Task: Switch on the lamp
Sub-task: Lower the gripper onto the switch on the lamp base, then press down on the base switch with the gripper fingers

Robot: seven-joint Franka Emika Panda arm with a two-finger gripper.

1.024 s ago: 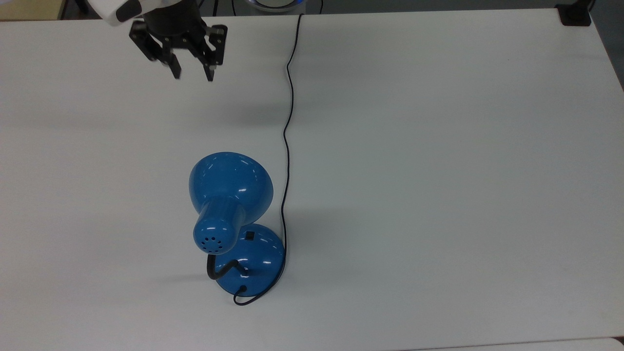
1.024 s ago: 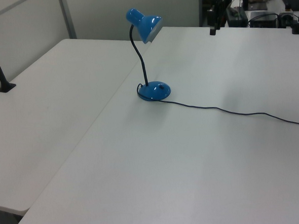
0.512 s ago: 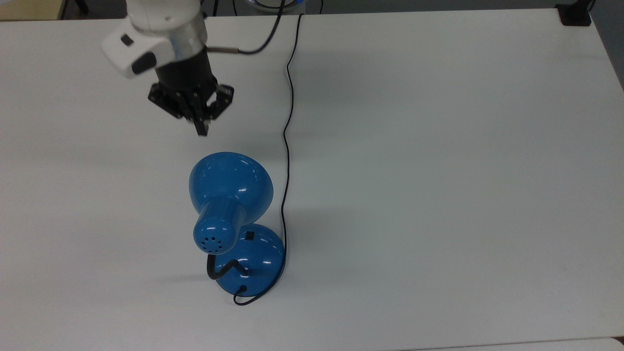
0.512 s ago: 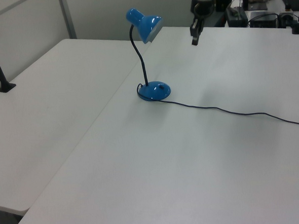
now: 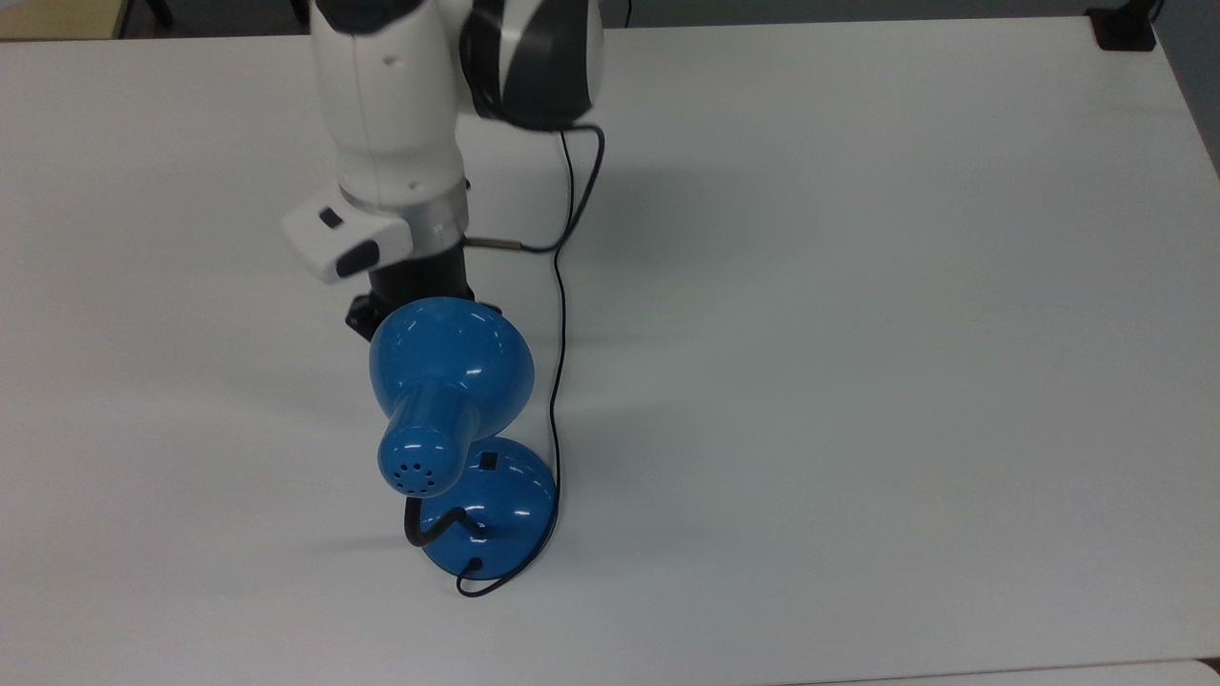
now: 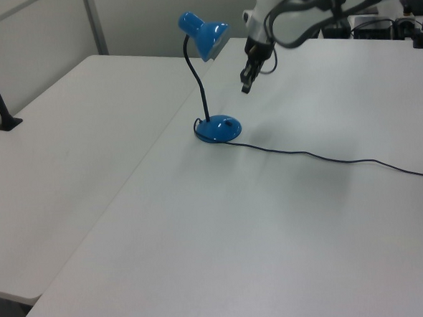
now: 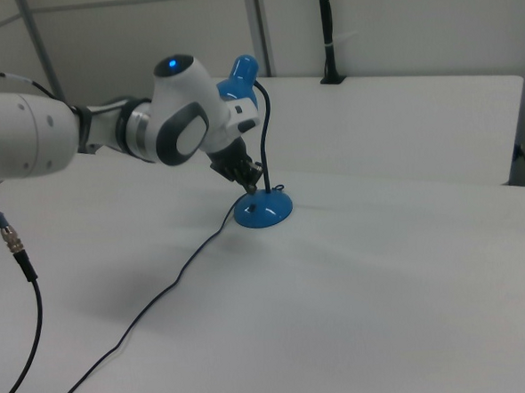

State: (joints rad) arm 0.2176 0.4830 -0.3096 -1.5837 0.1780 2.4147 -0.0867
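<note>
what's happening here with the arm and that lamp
A robot arm is reaching toward a blue lamp that stands on a white table. Its gripper hangs in the air below the shade, above the table and short of the round base. The small black switch on the base is untouched, and the lamp does not look lit. The black cord runs from the base across the table.

- We are finding no readable text, label, brand, number or sign on anything here.
</note>
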